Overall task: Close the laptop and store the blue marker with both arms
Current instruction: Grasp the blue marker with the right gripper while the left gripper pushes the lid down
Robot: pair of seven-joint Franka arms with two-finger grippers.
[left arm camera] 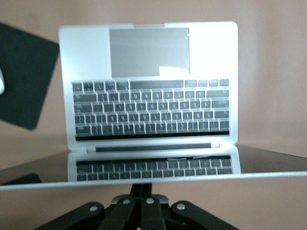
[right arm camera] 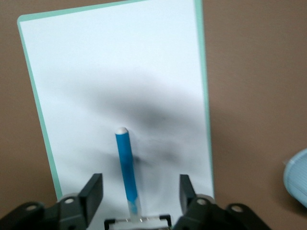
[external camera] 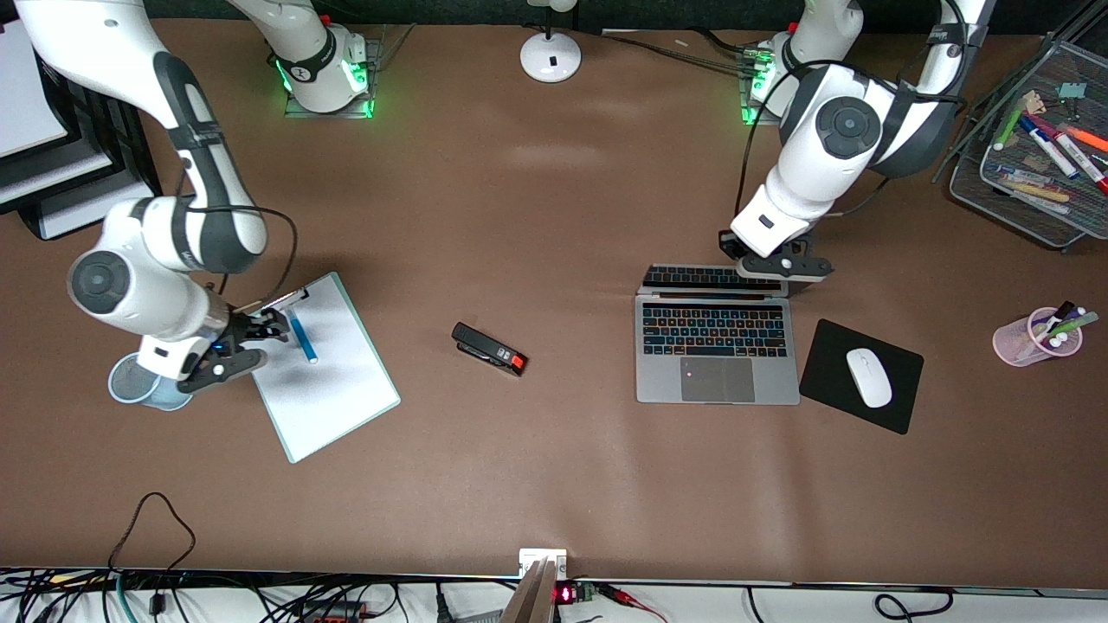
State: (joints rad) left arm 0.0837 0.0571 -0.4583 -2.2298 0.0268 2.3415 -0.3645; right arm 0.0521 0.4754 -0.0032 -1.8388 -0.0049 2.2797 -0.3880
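L arm comes from its base, elbow bent, forearm angled down, wrist low. Left claw (external camera: pixel 783 264) has fingers pressed together, nothing between them; in the left wrist view only its dark knuckles (left arm camera: pixel 139 211) show. R arm reaches out from its base, folds at the elbow, wrist tilted low over the bench. Right claw (external camera: pixel 275 327) has fingers (right arm camera: pixel 92 191) spread apart, one each side of a gap, tips pointing down, gripping nothing.

Stapler (external camera: pixel 489 349) mid-table; mouse (external camera: pixel 868 377) on black pad (external camera: pixel 831 348); pink cup (external camera: pixel 1021 343).
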